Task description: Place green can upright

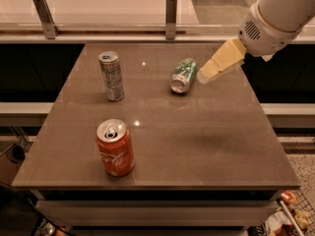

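Note:
The green can (183,74) lies on its side at the back middle of the brown table (206,136), its silver end facing the front left. My gripper (206,74) hangs just to the right of the can, its pale fingertips well above the can's height. The white arm comes in from the upper right.
A slim silver-grey can (111,75) stands upright at the back left. An orange-red Coca-Cola can (115,147) stands upright at the front left. A rail with two metal posts (171,16) runs behind the table. The floor drops away at the table's right edge.

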You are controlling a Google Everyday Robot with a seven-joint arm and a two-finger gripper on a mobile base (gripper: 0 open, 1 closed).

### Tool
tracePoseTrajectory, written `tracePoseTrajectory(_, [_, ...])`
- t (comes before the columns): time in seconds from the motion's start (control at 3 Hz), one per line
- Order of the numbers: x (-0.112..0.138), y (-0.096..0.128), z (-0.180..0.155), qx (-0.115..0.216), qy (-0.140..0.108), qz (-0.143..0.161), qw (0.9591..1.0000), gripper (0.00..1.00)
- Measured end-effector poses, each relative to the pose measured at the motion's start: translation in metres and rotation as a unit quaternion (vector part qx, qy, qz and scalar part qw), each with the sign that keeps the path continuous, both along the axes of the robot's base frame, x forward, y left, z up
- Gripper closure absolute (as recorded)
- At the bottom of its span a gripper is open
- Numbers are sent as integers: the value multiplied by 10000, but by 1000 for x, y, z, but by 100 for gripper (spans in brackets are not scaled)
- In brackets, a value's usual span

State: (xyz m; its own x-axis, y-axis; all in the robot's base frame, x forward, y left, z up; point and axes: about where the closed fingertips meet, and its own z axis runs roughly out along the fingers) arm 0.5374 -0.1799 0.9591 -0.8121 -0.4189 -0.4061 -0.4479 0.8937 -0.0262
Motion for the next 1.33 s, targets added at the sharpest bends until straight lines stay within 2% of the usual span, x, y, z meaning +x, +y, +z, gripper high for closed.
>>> tracePoseTrajectory(0.33, [10, -5, -2, 192, 181, -281, 9993, 0])
tracePoseTrajectory(0.67, [29, -3, -11, 552, 543, -779, 9939, 0])
tracePoseTrajectory(1.0, [48, 4, -24, 737, 916, -1525, 9813, 0])
tracePoseTrajectory(1.33, [64, 12, -40, 525, 1241, -2320, 9633, 0])
